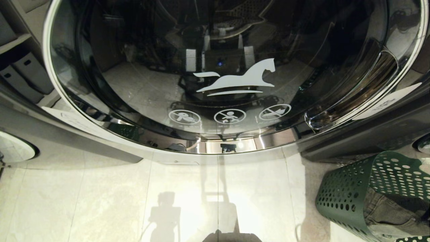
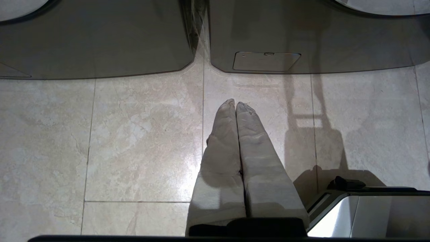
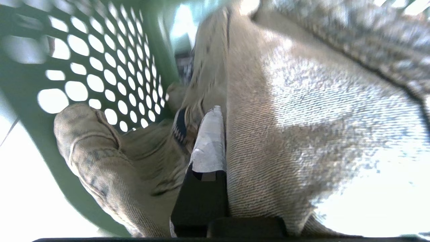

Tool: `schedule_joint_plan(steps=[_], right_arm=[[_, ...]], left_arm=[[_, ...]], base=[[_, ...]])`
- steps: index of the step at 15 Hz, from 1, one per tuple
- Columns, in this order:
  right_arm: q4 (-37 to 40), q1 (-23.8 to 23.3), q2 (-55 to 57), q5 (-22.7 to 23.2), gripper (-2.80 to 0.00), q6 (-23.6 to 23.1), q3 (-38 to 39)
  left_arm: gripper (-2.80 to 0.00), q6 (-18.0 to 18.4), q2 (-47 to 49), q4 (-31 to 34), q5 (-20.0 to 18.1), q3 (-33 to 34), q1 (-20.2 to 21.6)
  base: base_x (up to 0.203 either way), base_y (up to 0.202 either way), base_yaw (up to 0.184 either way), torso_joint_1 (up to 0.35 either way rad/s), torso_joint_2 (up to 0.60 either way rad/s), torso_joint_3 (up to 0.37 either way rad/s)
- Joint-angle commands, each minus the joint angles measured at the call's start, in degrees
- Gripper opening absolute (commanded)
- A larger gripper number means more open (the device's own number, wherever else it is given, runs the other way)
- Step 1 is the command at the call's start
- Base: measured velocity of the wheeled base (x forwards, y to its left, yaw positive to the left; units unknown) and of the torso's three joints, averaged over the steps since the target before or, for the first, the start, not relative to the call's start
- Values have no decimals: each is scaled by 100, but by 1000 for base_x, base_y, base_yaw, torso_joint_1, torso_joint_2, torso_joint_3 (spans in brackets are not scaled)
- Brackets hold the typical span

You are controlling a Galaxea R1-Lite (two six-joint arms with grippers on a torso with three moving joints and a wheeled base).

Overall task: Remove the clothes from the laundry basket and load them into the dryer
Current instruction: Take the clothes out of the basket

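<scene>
Step in hand: picking the first garment out of the green perforated laundry basket (image 1: 349, 195), which stands on the tiled floor (image 1: 100, 201) at the robot's right, just beside the front of the dryer (image 1: 369, 134).

Right end effector (image 3: 215, 134): inside the basket. One taped finger is visible, pressed against a fold of grey denim (image 3: 302, 141); the other finger is hidden behind the cloth. The jaws stand nearly closed with the fabric between them, so the grip appears made on the jeans, though how much cloth is caught cannot be told. More of the same garment lies inside the basket.

Left end effector (image 2: 235, 107): parked low over the floor, fingers closed together, holding nothing.

Dryer door (image 1: 231, 80): the round glass door fills the head view and appears closed; its recessed handle (image 1: 386, 84) sits on the side toward the basket. No clothing is seen inside, but reflections on the glass hide the drum.

Judgement on the next move: the jeans must be lifted clear of the basket rim without dragging the basket over. With the door closed, the garment cannot go in; the idle left arm is the one free to open it, or the load must wait. Denim is heavy and may slip from a shallow pinch.
</scene>
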Motion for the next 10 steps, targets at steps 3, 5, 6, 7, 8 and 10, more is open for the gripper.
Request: schedule_joint_plan(steps=[3,5,6,7,8,10], right_arm=[[-59,-174,-2455,-160,-280,-547,309],[-54,-196,-3614,-131,-280,-1072,382],[-52,-167,-4160,-11,-280,-1321,411],[-50,-63,-4633,192,-280,-1563,436],[-49,149,-4973,374,-280,-1800,445],[-48,1000,-5433,651,-280,-2176,405]], left_arm=[[-280,2,-2,-1,1,0,2],[-280,2,-2,-1,1,0,2],[-280,2,-2,-1,1,0,2],[-280,2,-2,-1,1,0,2],[-280,2,-2,-1,1,0,2],[-280,2,-2,-1,1,0,2]], base=[[0,0,0,0,0,0],[0,0,0,0,0,0],[0,0,0,0,0,0],[0,0,0,0,0,0],[0,0,0,0,0,0],[0,0,0,0,0,0]])
